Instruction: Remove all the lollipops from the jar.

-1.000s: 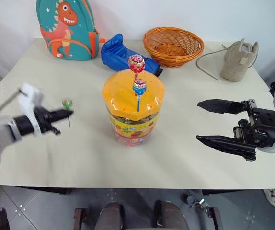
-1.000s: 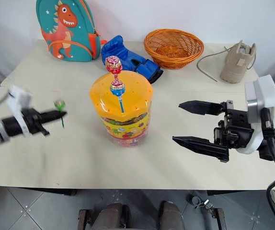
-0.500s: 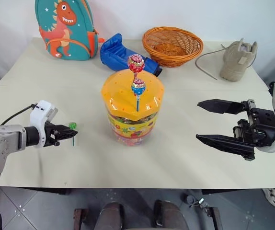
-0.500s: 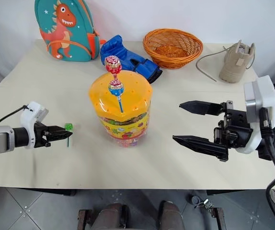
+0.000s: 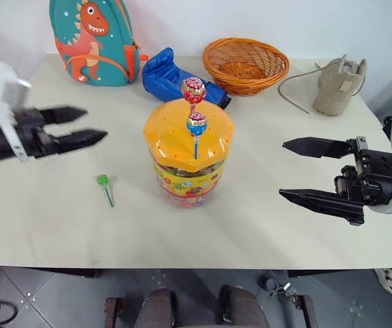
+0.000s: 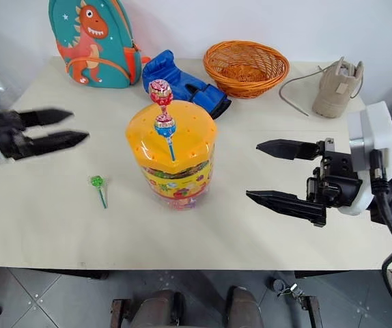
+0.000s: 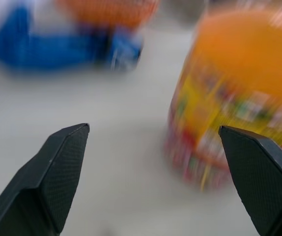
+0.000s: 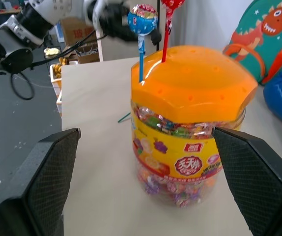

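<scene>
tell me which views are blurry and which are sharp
Left wrist view: jar and blue glove smeared by blur, only the fingers crisp. Left eye view: left gripper slightly motion-blurred, the table and lollipops sharp. Right wrist view: jar sharp, label readable, glare on the lid.

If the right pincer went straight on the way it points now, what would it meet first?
Most likely the jar: the right pincer, jaws open, points across the table at it, and its wrist view has the jar between the fingers. Nothing shows in between, though depth is hard to judge.
</scene>
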